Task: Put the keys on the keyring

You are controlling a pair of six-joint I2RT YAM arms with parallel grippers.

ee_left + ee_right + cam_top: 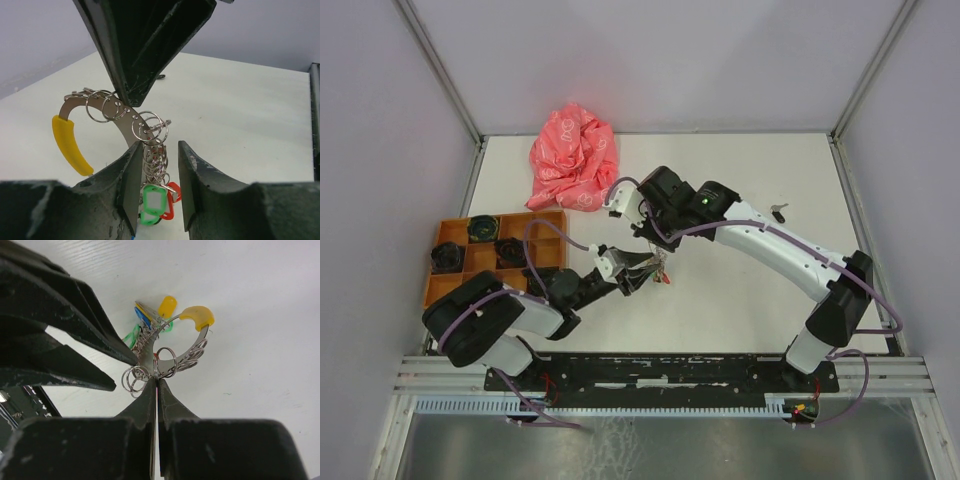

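Observation:
The keyring (75, 106) is a curved metal band with yellow tips, strung with several split rings plus green and red tags (156, 201). It hangs above the table's middle (655, 268). My left gripper (157, 146) stands open, its jaws either side of the hanging rings. My right gripper (157, 379) is shut, its tips pinching a split ring on the band (145, 347); its fingers (145, 50) come down from above. A black-headed key (778, 210) lies on the table at the right. I cannot pick out the red-headed key; a red trace shows among the rings.
A crumpled pink bag (573, 158) lies at the back of the table. An orange compartment tray (548, 255) with black round parts sits at the left, beside my left arm. Walls close in the table on three sides.

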